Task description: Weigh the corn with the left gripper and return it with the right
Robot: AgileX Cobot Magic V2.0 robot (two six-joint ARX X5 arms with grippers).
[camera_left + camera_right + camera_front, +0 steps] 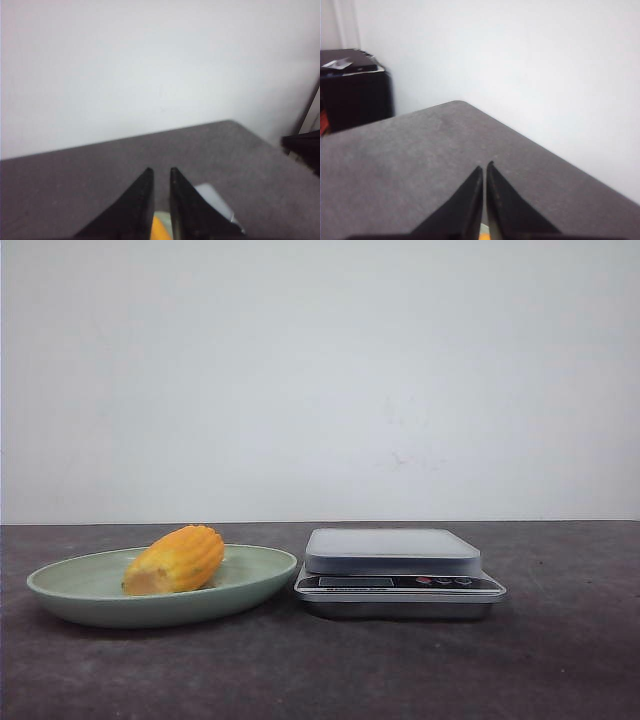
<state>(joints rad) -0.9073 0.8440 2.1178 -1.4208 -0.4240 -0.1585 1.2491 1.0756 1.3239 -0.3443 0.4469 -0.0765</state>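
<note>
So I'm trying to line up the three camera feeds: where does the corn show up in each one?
Front view: the corn lies on the green plate, left of the kitchen scale.
Left wrist view: only an orange sliver at the bottom edge, between the left pincer fingers.
Right wrist view: barely a tiny orange speck at the bottom edge, too small to be sure.
Shared landmark: the dark grey table meeting the white wall.

I see the corn (pixel 176 560) lying in the plate (pixel 70 598) toward the table's (pixel 320 670) left edge, with the scale (pixel 398 572) just beside the plate, nearer the middle.
</note>
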